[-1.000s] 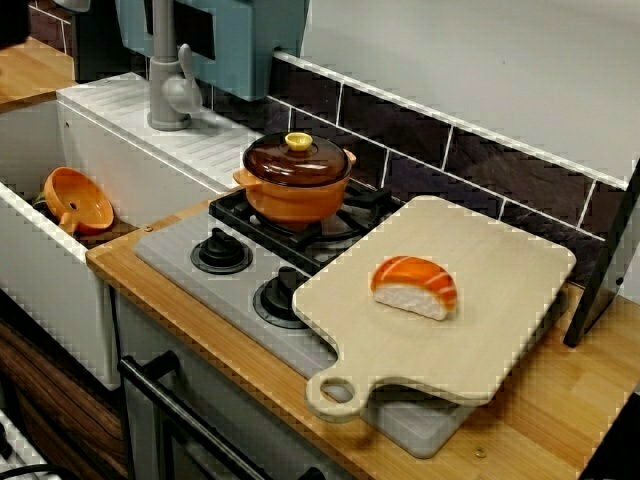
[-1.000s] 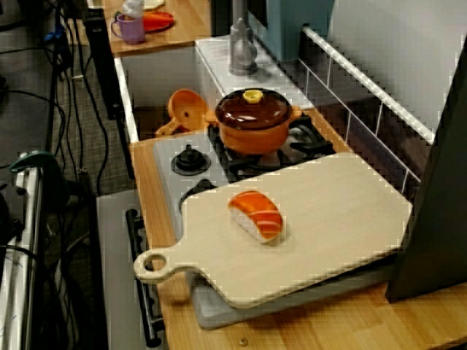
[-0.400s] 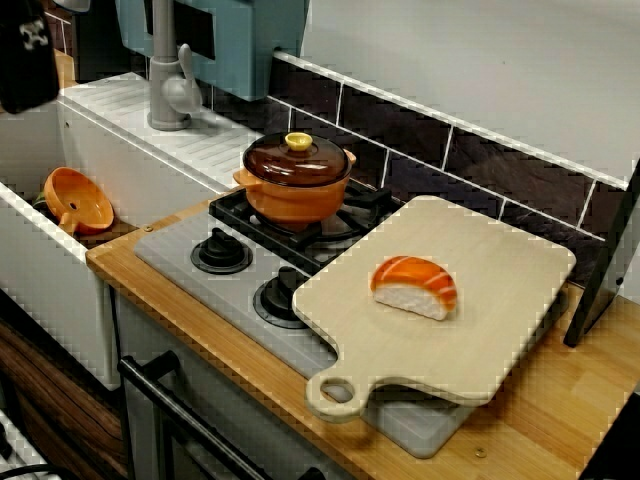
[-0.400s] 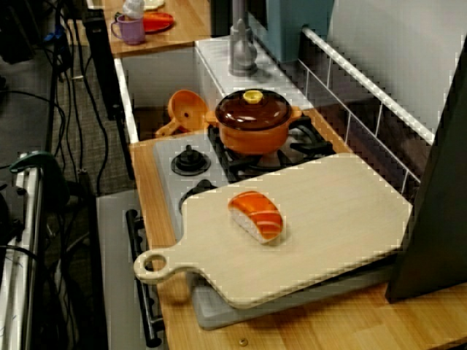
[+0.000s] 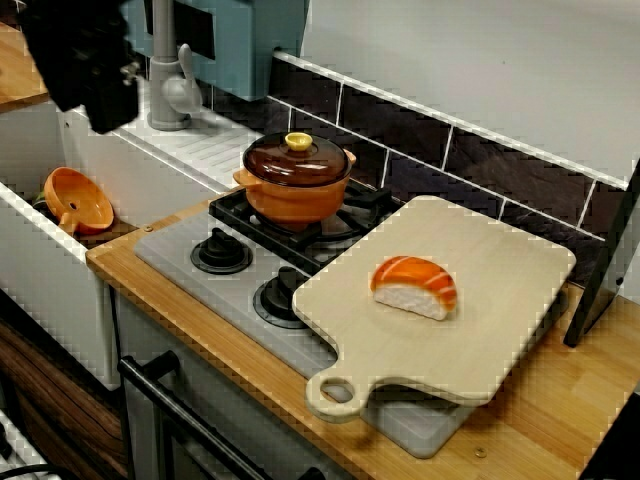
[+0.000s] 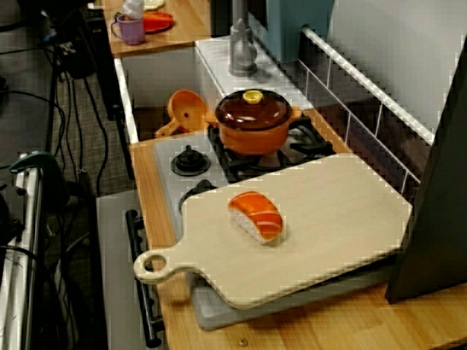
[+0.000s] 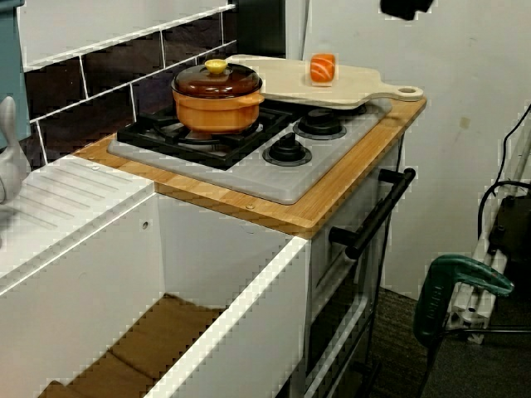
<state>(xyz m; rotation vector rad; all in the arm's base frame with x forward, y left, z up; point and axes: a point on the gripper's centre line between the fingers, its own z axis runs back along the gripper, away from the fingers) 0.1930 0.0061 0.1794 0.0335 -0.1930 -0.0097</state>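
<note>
My gripper (image 5: 85, 60) is a dark, blurred shape at the top left of the front view, above the sink and beside the grey tap (image 5: 170, 85). The side view shows it as a dark mass (image 6: 69, 49) at the upper left. Its jaws are too blurred to read, and nothing shows in them. Nearest below it, an orange strainer (image 5: 78, 200) lies in the sink. An orange pot with a brown lid (image 5: 297, 178) stands on the back burner. A salmon sushi piece (image 5: 414, 286) rests on the wooden cutting board (image 5: 500, 310), far to the right of the gripper.
The grey stove (image 5: 180, 262) has two knobs in front. A black slanted stand (image 5: 605, 270) rises at the right edge. The white sink wall (image 7: 249, 290) and oven handle (image 7: 377, 211) appear in the view from the sink end. A purple mug (image 6: 131, 29) sits on a far counter.
The dark gripper has come in from the top left corner and moved right and down over the sink. Pot, sushi and board have not moved.
</note>
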